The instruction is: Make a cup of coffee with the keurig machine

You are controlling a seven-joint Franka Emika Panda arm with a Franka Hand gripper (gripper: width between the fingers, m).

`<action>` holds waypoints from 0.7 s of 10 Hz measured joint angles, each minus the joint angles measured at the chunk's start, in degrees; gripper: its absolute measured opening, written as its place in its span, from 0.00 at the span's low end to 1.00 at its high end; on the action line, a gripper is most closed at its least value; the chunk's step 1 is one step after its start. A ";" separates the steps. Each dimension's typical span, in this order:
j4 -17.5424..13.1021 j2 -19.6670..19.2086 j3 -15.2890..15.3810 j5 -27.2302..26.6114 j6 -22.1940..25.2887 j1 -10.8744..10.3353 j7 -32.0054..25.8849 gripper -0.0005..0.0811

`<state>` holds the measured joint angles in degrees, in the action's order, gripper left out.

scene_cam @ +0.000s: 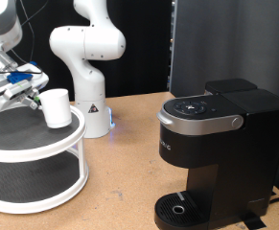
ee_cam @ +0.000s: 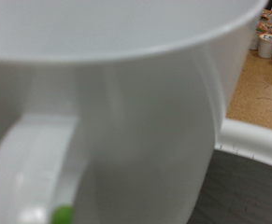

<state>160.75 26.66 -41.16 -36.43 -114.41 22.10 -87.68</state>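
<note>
The white cup (scene_cam: pixel 55 105) is held tilted over the top tier of a round white two-tier shelf (scene_cam: pixel 34 144) at the exterior view's left. My gripper (scene_cam: pixel 29 92) holds the cup, on the side towards the exterior view's left, at cup height. In the wrist view the cup (ee_cam: pixel 136 103) fills the picture, very close, with its handle (ee_cam: pixel 33 168) facing the camera; my green fingertip shows at the bottom. The black keurig machine (scene_cam: pixel 220 144) stands at the exterior view's right with its silver-rimmed lid (scene_cam: pixel 201 110) down and its round drip base (scene_cam: pixel 182 206) bare.
A second white robot arm base (scene_cam: pixel 89 72) stands behind, between shelf and machine. A black panel (scene_cam: pixel 225 43) rises behind the machine. Several small pods (ee_cam: pixel 269 39) sit on the wooden table beyond the shelf rim (ee_cam: pixel 252 145).
</note>
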 joint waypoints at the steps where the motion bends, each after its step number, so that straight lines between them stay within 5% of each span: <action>1: -0.68 1.16 0.55 0.01 1.92 0.16 2.79 0.09; 5: -1.69 7.54 5.52 0.56 3.78 0.98 12.66 0.09; 7: -1.62 7.41 5.26 0.52 4.19 0.98 12.65 0.09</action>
<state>159.13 34.07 -35.89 -35.91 -110.22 23.07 -75.03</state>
